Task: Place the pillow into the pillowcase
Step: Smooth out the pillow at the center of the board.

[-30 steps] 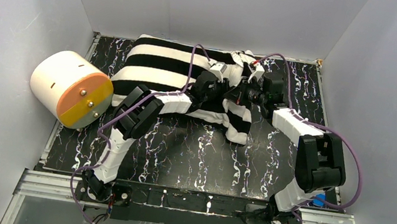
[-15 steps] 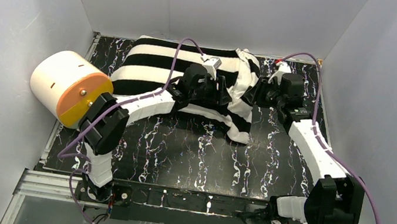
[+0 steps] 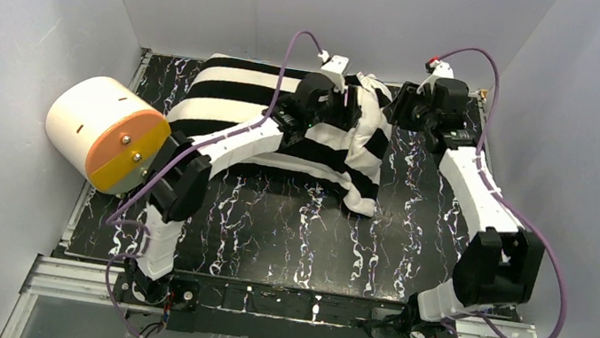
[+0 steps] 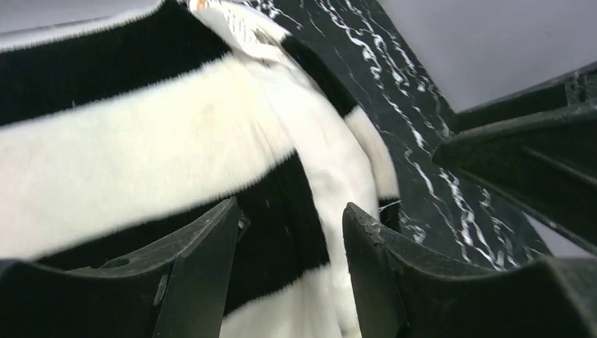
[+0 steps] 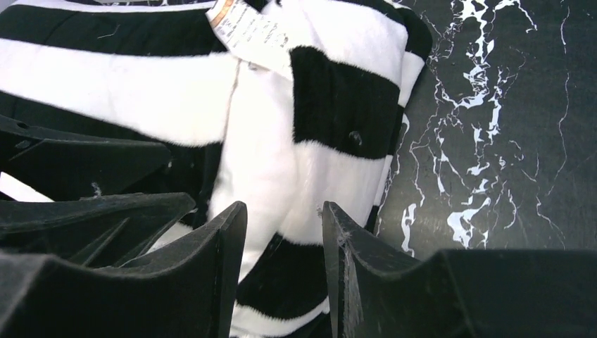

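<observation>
reaching at the pillowcase (image 3: 225,108), left end effector (image 4: 290,211) and right end effector (image 5: 283,208) gape empty

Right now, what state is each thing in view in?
pillowcase, lying stuffed and plump at the far side of the table, right end crumpled.
pillow, almost all inside the pillowcase; a white strip shows at the right end.
left gripper, open, above the pillowcase, holding nothing.
right gripper, open, by the pillowcase's right end, holding nothing.
cream cylinder, on its side at the table's left edge.
</observation>
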